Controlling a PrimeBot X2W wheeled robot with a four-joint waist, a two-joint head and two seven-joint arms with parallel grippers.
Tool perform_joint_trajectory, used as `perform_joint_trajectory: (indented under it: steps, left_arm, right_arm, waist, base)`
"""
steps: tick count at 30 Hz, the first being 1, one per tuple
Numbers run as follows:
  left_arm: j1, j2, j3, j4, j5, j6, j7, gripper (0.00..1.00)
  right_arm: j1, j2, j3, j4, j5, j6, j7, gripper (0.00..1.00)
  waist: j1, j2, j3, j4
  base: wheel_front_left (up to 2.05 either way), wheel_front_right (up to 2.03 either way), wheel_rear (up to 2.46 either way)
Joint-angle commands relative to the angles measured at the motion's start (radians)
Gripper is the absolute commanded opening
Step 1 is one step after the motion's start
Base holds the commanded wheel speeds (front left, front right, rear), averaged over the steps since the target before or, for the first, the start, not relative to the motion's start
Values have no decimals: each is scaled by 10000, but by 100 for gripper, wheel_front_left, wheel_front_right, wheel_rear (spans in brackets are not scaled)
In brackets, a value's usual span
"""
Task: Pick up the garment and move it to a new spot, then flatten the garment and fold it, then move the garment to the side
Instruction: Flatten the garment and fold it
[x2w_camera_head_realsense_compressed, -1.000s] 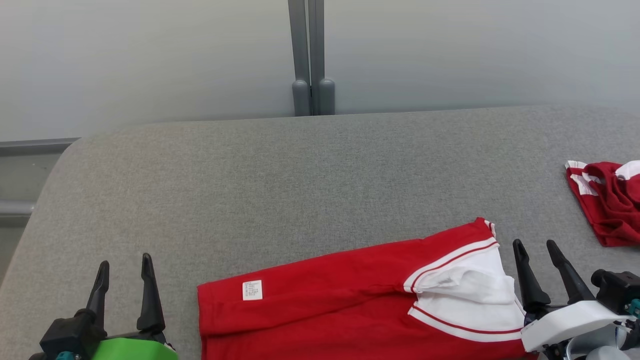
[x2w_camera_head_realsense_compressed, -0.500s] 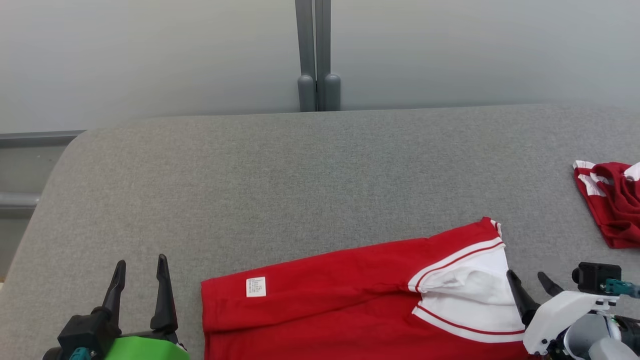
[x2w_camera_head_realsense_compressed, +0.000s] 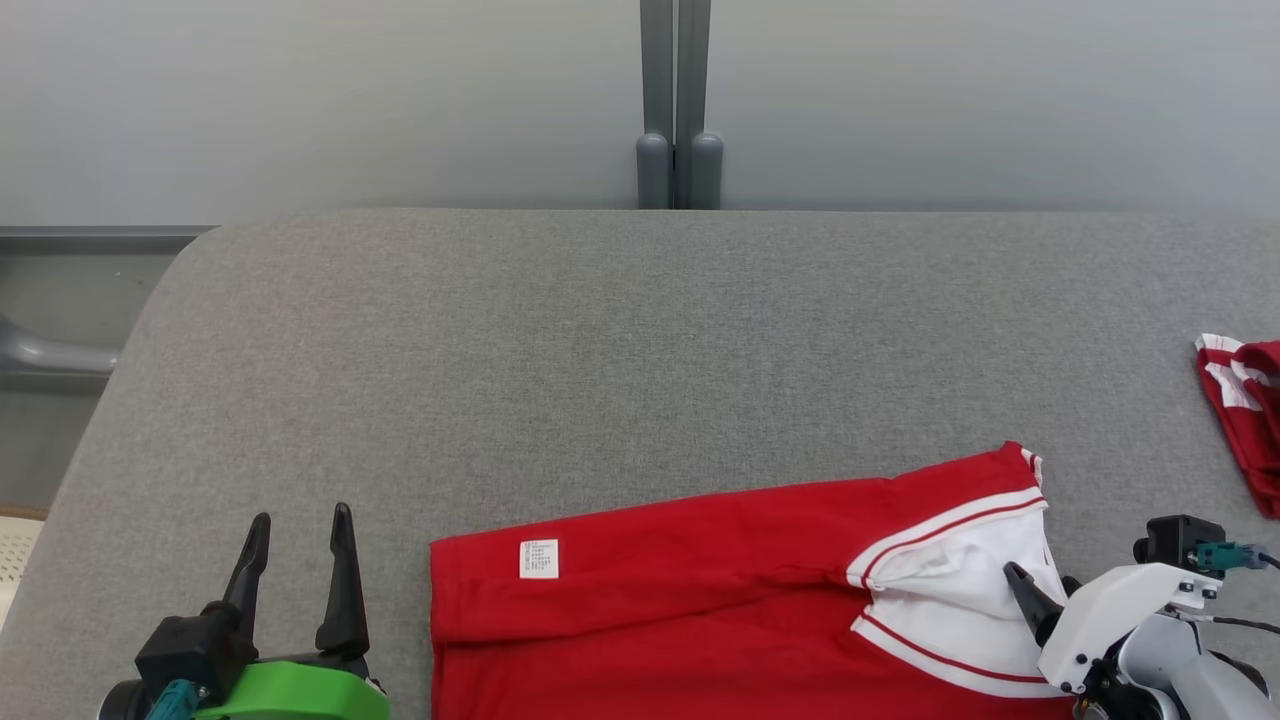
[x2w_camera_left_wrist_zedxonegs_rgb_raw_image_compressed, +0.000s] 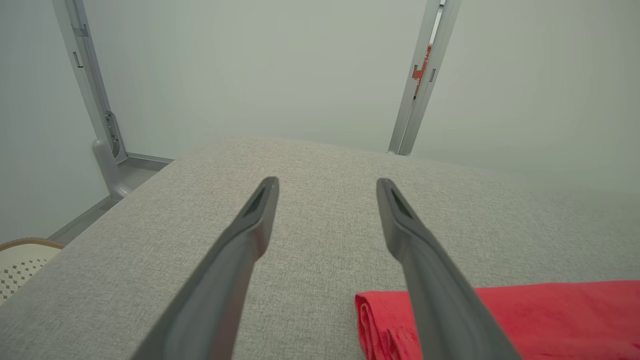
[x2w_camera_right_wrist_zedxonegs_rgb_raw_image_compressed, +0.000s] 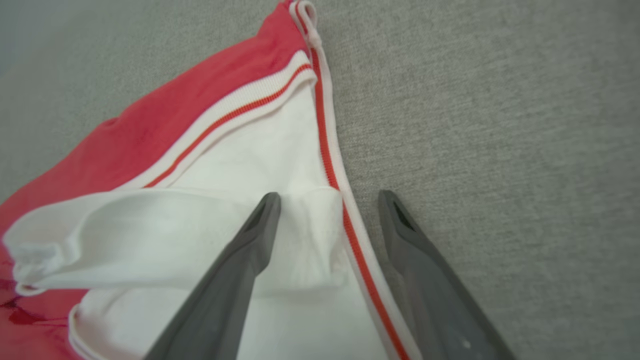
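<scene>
Head view: a folded red garment (x2w_camera_head_realsense_compressed: 700, 600) lies at the table's (x2w_camera_head_realsense_compressed: 600, 350) near edge. Both jaws stand wide open and empty, the right straddling its white collar (x2w_camera_right_wrist_zedxonegs_rgb_raw_image_compressed: 280, 150). Pinching that edge seems next, to move it aside.

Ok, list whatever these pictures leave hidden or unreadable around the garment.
- Head view: garment, near part cut off by the bottom edge.
- Head view: label, print too small to read.
- Head view: second red garment, cut off by the right edge.
- Right wrist view: right claw, unclear whether it touches the garment.
</scene>
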Motion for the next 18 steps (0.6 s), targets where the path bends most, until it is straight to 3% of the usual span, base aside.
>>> perform_joint_trajectory:
  steps: [1, 2, 3, 4, 13, 18]
  left_arm:
    - [-190, -30, 46, 49, 156, -59, -28, 100]
    - [-199, -51, 51, 86, 155, -89, -26, 100]
    - [-215, -69, 52, 109, 164, -96, -26, 100]
    - [-237, -90, 64, 124, 165, -110, -26, 100]
    - [-175, -220, 173, 186, 300, -200, -28, 100]
    - [-164, -303, 245, 171, 362, -266, -28, 100]
  right_arm:
    - [-35, 148, 225, 194, 211, 7, 160, 100]
    - [-50, 172, 365, 246, 318, 7, 192, 100]
    - [-70, 200, 477, 251, 411, 7, 186, 38]
    - [-105, 226, 605, 198, 555, 8, 135, 0]
    - [-452, -334, 1148, -382, 1349, 7, -854, 0]
    - [-748, -1029, 1034, -112, 1422, 2, -1447, 0]
  waist:
    - [0, 0, 21, 95]
    - [0, 0, 26, 130]
    - [0, 0, 28, 153]
    - [0, 0, 30, 176]
    - [0, 0, -24, 50]
    - [0, 0, -11, -232]
  base:
    - [0, 0, 0]
    - [0, 0, 0]
    - [0, 0, 0]
    - [0, 0, 0]
    - [0, 0, 0]
    - [0, 0, 0]
